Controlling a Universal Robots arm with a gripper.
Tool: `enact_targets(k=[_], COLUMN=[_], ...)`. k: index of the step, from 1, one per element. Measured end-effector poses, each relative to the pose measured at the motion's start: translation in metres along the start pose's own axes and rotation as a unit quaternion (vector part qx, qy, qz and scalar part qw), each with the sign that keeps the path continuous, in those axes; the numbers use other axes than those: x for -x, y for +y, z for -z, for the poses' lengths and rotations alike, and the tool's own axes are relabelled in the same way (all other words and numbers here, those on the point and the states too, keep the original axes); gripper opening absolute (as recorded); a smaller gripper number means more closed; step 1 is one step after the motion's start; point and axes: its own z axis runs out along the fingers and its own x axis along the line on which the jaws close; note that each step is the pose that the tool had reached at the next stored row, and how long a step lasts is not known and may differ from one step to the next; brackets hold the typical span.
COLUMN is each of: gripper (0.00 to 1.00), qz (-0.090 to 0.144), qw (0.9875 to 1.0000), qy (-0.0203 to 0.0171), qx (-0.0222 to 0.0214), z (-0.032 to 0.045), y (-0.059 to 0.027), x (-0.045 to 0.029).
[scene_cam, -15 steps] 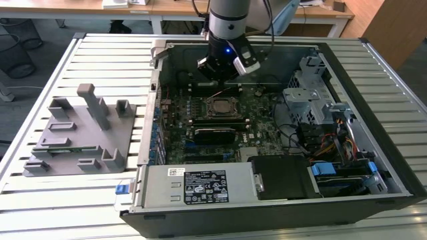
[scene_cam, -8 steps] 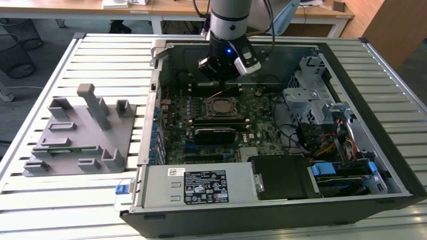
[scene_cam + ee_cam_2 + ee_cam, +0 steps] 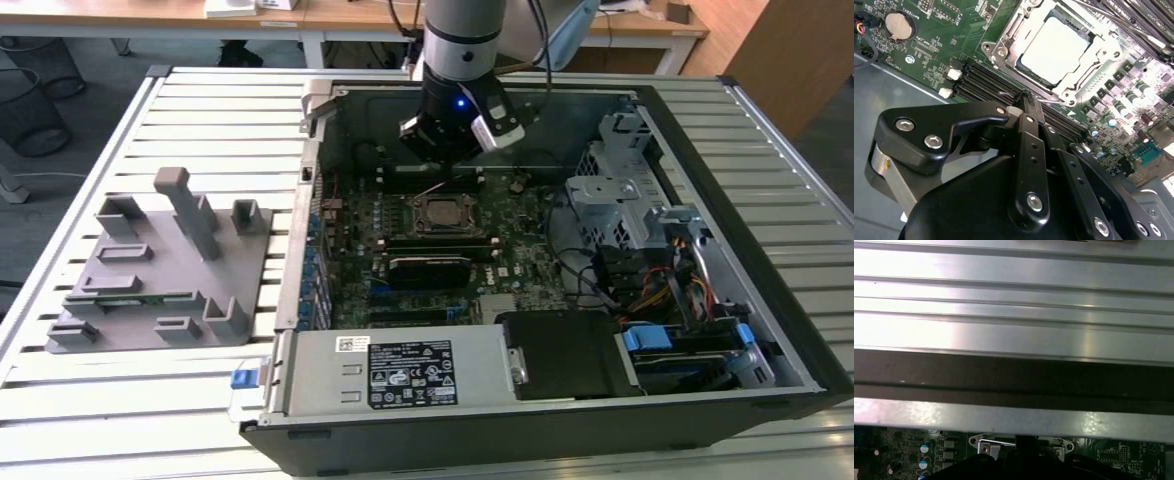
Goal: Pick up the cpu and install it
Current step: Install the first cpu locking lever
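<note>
We see the cpu (image 3: 1053, 49) already seated in the motherboard socket (image 3: 1004, 37), latch frame down. Gripper (image 3: 1026, 97) sits just beside the socket, fingers pinched together, empty. Install step looks nearly done.

Arm upright, wrist pointing straight down, gripper (image 3: 1026, 97) with fingers (image 3: 1030, 107) pressed together, empty.

silver cpu (image 3: 1054, 50), flat in motherboard socket (image 3: 1004, 30)

i'm working in an office-like lab: wooden desks (image 3: 347, 15), a wire wastebasket (image 3: 30, 110), an opened computer case (image 3: 561, 250) on a slatted bench (image 3: 160, 400).
</note>
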Motion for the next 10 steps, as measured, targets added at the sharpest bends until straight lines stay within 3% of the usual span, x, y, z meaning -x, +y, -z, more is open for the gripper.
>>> enact_targets(k=[10], gripper=[0.11], qz=[0.000], qw=[1.0000], qy=[0.0000], qx=[-0.0015], z=[-0.0044], y=[0.0001], x=[0.0040])
